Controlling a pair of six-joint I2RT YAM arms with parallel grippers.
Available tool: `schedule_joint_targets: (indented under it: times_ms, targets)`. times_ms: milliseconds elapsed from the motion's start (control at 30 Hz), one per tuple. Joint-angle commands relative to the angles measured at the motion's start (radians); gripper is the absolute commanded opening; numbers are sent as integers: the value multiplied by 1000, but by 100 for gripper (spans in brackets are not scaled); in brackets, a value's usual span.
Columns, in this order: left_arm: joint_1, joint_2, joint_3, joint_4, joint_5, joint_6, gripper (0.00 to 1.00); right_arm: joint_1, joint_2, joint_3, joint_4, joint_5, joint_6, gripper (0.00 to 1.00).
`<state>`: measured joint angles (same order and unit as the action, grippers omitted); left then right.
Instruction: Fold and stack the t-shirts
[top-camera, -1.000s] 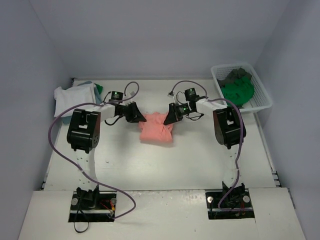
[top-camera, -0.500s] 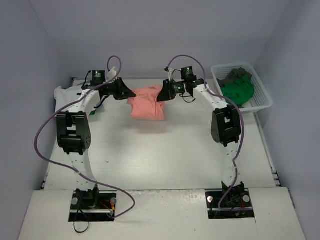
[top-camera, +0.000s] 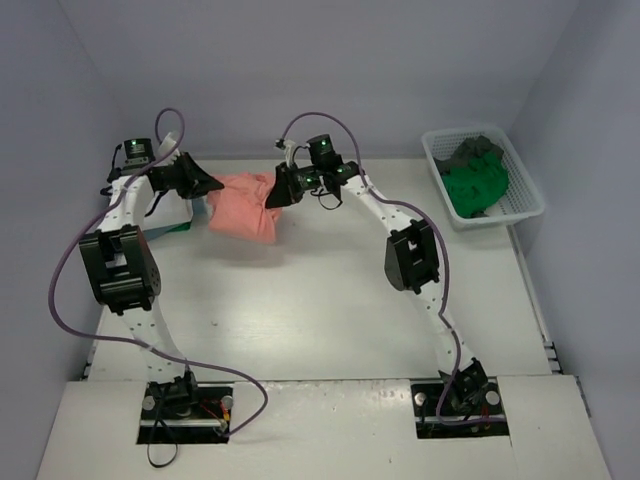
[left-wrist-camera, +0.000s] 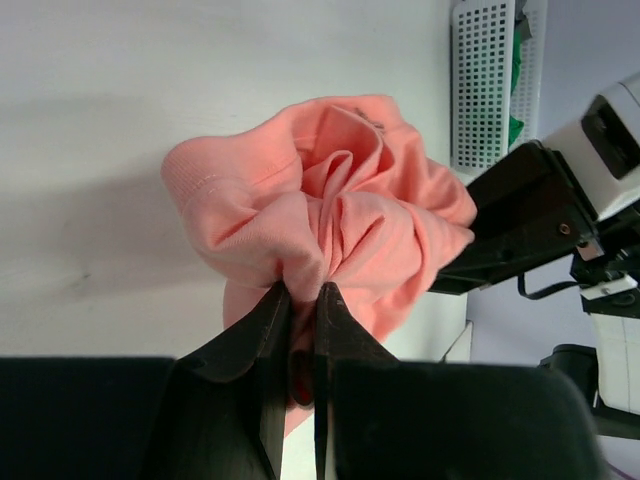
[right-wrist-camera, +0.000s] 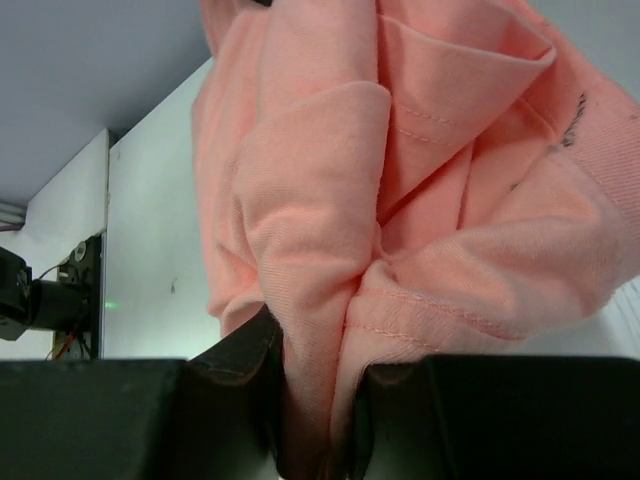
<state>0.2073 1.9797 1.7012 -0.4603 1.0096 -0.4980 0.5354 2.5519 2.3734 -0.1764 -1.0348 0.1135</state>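
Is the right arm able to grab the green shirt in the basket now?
Probably not yet: the right gripper, far from the green t-shirt, is shut on the pink t-shirt, as is the left gripper.

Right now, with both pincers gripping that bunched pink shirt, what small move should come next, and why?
Probably ease it leftward and down: the left pincer and right pincer both clamp the salmon pink cloth t-shirt, bunched and lifted off the white table, just short of the teal cloth at far left.

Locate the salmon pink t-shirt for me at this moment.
In the top view the salmon pink t-shirt hangs bunched over the table's far-left area, pinched between the left fingers and right fingers, well away from the basket at far right.
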Motion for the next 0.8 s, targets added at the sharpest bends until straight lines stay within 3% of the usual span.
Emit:
schedule_joint_targets:
  times_ms: [0, 233, 300, 333, 400, 467, 767]
  targets:
    - [53, -124, 97, -34, 17, 90, 0, 11, -22, 69, -8, 10, -2, 0]
    - [113, -130, 57, -86, -6, 179, 0, 38, -25, 18, -14, 42, -21, 0]
    - [144, -127, 58, -81, 1, 182, 0, 40, -33, -3, -15, 54, -29, 30]
    - [152, -125, 60, -81, 12, 185, 0, 41, -44, -9, -15, 64, -35, 71]
    - [181, -121, 58, -78, 20, 191, 0, 40, -54, -31, -20, 59, -44, 80]
    - [185, -117, 58, -83, 21, 200, 0, 38, -56, -36, -23, 53, -51, 97]
    - [231, -73, 118, -87, 32, 210, 0, 23, -76, -97, -34, 25, -63, 100]
